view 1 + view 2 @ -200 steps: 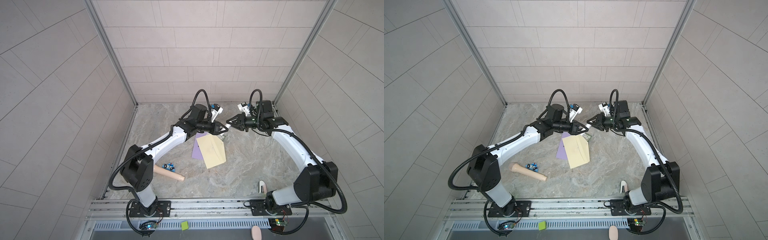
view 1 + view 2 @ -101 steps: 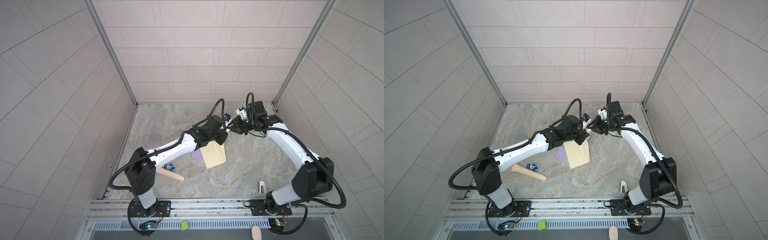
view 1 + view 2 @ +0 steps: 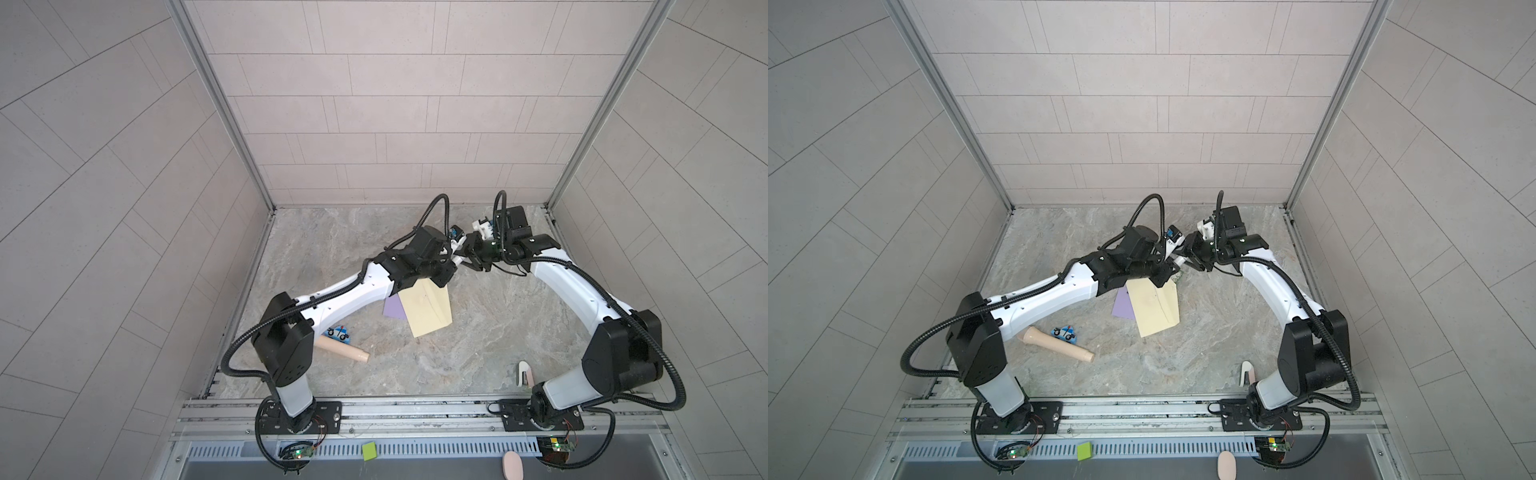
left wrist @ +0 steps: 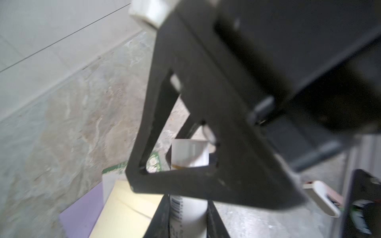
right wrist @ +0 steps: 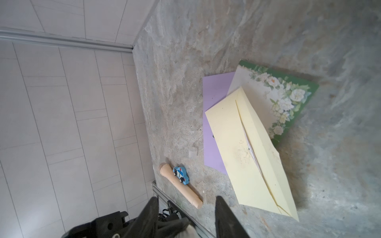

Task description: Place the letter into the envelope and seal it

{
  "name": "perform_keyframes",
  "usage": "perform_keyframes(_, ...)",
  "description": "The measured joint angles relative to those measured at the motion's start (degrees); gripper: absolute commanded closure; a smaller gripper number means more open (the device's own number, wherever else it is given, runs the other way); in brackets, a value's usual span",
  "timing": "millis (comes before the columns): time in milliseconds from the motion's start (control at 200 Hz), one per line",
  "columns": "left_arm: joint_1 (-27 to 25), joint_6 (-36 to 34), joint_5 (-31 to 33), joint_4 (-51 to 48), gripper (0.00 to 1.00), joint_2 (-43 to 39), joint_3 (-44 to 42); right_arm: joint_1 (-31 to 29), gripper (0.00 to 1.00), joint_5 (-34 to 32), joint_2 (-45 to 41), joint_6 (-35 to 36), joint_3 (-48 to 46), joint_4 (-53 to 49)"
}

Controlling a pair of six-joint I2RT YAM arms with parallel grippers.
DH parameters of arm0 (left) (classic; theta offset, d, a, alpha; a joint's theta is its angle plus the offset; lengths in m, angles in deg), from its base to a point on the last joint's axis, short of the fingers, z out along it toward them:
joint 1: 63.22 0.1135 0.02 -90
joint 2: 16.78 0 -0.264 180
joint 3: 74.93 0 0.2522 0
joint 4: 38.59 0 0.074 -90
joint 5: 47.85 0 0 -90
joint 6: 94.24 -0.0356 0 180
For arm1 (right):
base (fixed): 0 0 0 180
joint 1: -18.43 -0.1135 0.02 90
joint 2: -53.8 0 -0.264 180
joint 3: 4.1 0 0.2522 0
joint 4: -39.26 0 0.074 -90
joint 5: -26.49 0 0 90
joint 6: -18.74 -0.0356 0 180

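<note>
Left hand (image 4: 188, 206) clamps a white tube (image 4: 188, 219), apparently glue; right hand (image 5: 186, 197), spread and empty, hovers alongside. The yellow envelope (image 5: 247, 164) lies on the counter (image 5: 185, 61), white paper (image 5: 253, 153) showing at its flap (image 5: 257, 127). Glue should run along the flap's edge.

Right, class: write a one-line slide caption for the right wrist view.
Yellow envelope overlaps a purple sheet and floral letter on the stone table, seen past the open right pincer.

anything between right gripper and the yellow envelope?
Yes: in both top views the left gripper, shut on a white tube, sits over the yellow envelope's far end, directly beside the right gripper. The rest of the envelope lies uncovered.
</note>
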Motion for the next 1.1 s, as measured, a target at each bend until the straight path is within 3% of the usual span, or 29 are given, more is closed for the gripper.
perform_keyframes(205, 5.5, 9.4, -18.9, 3.1, 1.0, -0.2, 0.9, 2.6, 0.51, 7.5, 0.0, 4.7, 2.3, 0.7)
perform_keyframes(435, 7.0, 15.3, -24.9, 6.4, 1.0, -0.2, -0.6, 2.6, 0.68, 10.8, 0.0, 7.9, 3.1, 0.1)
perform_keyframes(550, 7.1, 16.1, -25.0, 6.4, 1.0, -0.2, -0.9, 2.6, 0.72, 11.5, 0.0, 8.3, 3.1, -0.3)
perform_keyframes(675, 7.2, 16.4, -24.5, 6.6, 1.0, -0.2, -1.0, 2.8, 0.88, 11.6, 0.0, 9.1, 3.1, -0.8)
perform_keyframes(831, 6.6, 16.3, -21.8, 6.6, 1.0, -0.2, -1.0, 2.8, 0.93, 10.9, 0.0, 9.4, 3.2, -0.9)
perform_keyframes(956, 4.8, 15.0, -16.1, 6.7, 1.0, -0.2, -1.0, 2.8, 0.97, 8.4, 0.0, 9.4, 3.2, -1.4)
perform_keyframes(1101, 0.3, 10.3, -5.4, 6.2, 1.0, -0.2, -1.0, 2.1, 1.0, 2.4, -0.1, 7.0, 3.2, -2.6)
